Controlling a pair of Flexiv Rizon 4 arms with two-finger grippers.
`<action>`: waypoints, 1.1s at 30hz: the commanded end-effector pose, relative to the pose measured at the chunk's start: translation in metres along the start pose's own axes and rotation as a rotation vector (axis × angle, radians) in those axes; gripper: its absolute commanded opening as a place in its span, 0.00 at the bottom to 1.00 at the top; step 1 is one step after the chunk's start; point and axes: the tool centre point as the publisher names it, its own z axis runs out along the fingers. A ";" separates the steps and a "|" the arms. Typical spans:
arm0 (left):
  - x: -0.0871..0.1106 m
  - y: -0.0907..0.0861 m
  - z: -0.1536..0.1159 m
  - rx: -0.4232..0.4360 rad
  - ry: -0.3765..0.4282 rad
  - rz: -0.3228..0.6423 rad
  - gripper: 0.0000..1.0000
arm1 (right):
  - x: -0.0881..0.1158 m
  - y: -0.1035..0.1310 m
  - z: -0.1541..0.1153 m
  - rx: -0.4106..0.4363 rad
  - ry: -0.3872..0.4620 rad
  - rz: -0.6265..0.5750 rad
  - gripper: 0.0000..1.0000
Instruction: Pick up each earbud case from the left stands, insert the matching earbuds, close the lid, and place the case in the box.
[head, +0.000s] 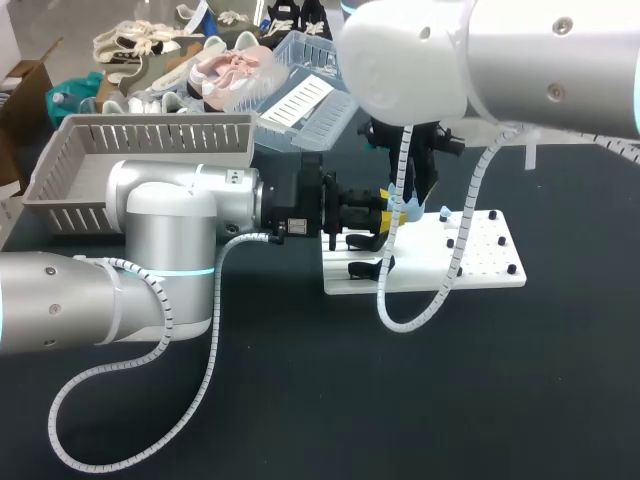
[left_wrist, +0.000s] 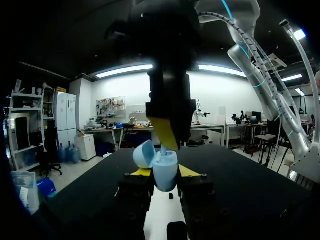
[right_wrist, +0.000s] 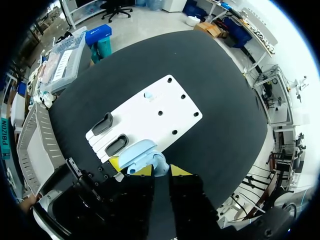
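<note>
I have the earbud case (left_wrist: 165, 179) pinched from both sides in my left gripper (left_wrist: 165, 172), held in the air just over the edge of the white board (right_wrist: 165, 107) where the two black stands (right_wrist: 102, 123) sit. Its lid (left_wrist: 144, 153) is hinged open and tipped away to one side. My right gripper (right_wrist: 161, 170) comes down from directly above the case with its jaws narrow, letting go of a pale blue earbud (left_wrist: 163, 149) whose lower end is at the case's mouth. To seat it well, I judge I should keep the left arm rigid and finish opening without twisting. The lid looks close enough to snag. A second earbud (right_wrist: 148, 95) lies on the board, well apart from the stands. The grey box (head: 60, 190) stands off the board, beyond my left arm.
</note>
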 end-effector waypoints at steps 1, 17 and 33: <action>0.001 0.000 0.000 -0.001 -0.002 0.001 0.00 | 0.000 0.002 0.002 0.007 0.003 -0.001 0.33; 0.001 0.000 0.000 -0.001 -0.002 0.001 0.00 | 0.001 0.002 0.001 -0.003 0.004 0.001 0.44; 0.001 0.000 0.000 -0.001 -0.002 0.001 0.00 | 0.002 -0.001 -0.002 -0.013 -0.004 0.006 0.67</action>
